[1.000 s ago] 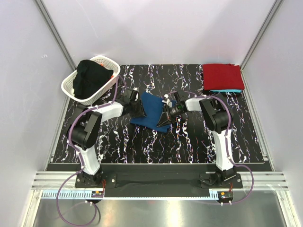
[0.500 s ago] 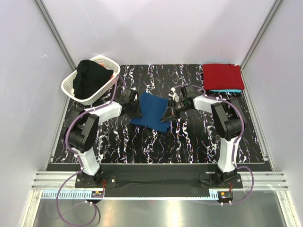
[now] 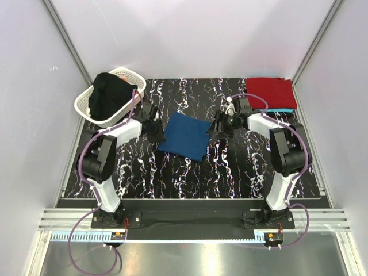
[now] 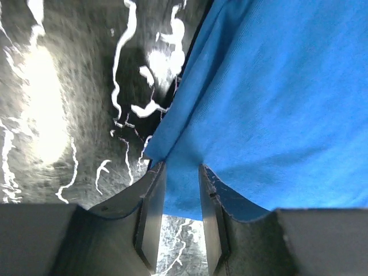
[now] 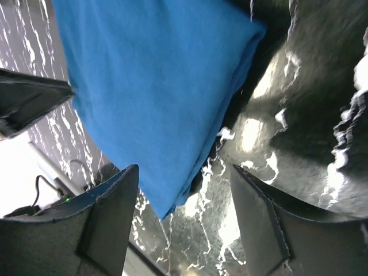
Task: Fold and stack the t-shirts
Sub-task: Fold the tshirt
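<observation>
A: Where's the blue t-shirt (image 3: 185, 135) rn?
B: Mid worktop (image 3: 241, 167), lying flat, folded to a rough square, btwn the two arms. The red t-shirt (image 3: 270, 92) sits folded in the far right corner on top of the turquoise t-shirt (image 3: 283, 109), well apart from the blue one.
A: Tools?
B: The right tool (image 5: 184, 172) has its fingers wide apart, nothing in them, just off the shirt's right edge. The left tool (image 4: 180, 172) is at the left edge, fingers a narrow gap apart w/ the hem showing btwn them. Can't tell if it's pinching cloth or just sitting at it.
A: So the fold looks done, and transfer to the stack is next imo. What goes wrong?
B: Main one is lifting from one side only. Soft cloth, loose layers, so the free side sags & the fold falls open. Needs both sides caught, all layers.
A: And if a tool grabs only the top layer?
B: Same result, it peels open. Sliding fingers under could also push the edge & bunch it.
A: Drop-off?
B: The stack's tight against the wall (image 3: 322, 69). Come in low & you shove the red one off the turquoise. Let go off-centre & the pile leans.
A: Anything in the way?
B: No. The white basket (image 3: 86, 103) is far left w/ a dark garment (image 3: 112, 92) in it.
</observation>
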